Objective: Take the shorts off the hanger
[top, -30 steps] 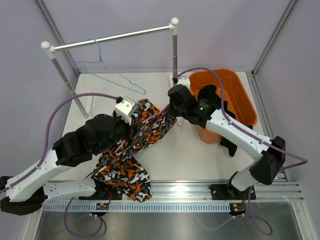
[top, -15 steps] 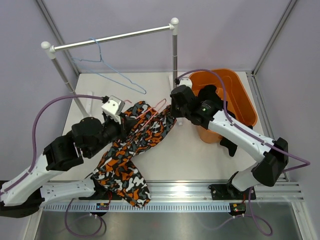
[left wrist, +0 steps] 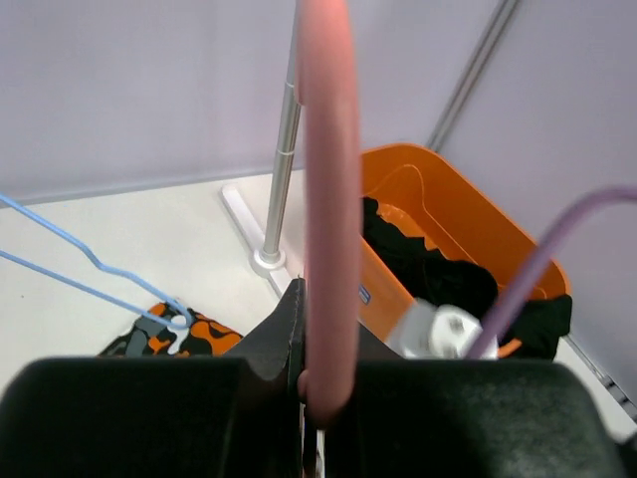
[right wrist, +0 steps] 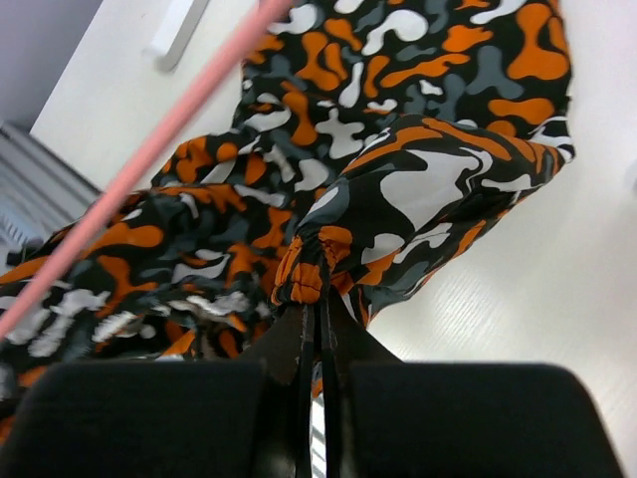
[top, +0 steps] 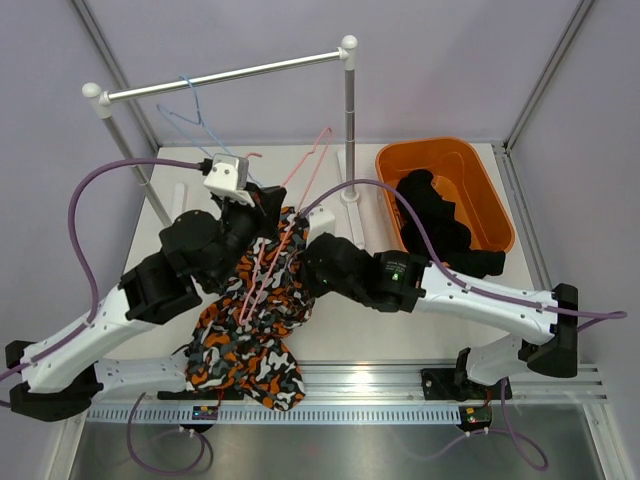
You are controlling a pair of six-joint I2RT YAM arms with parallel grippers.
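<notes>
The camouflage shorts (top: 250, 320) hang crumpled beneath a pink wire hanger (top: 290, 215), free of it, at the table's middle left. My left gripper (top: 262, 212) is shut on the pink hanger (left wrist: 328, 199), whose wire runs up between the jaws in the left wrist view. My right gripper (top: 312, 272) is shut on a bunched edge of the camouflage shorts (right wrist: 309, 269), with the pink wire (right wrist: 149, 149) crossing above the cloth. The plain black shorts (top: 435, 225) lie in and over the orange tub (top: 480, 170).
A blue wire hanger (top: 200, 125) hangs on the metal rail (top: 225, 75) at the back left. The rail's right post (top: 348, 130) stands beside the orange tub (left wrist: 468, 229). Purple cables loop over both arms.
My right gripper has moved left and nearer, from beside the post to the cloth. My left gripper has lifted the pink hanger up and back, so its hook now rises clear of the shorts.
</notes>
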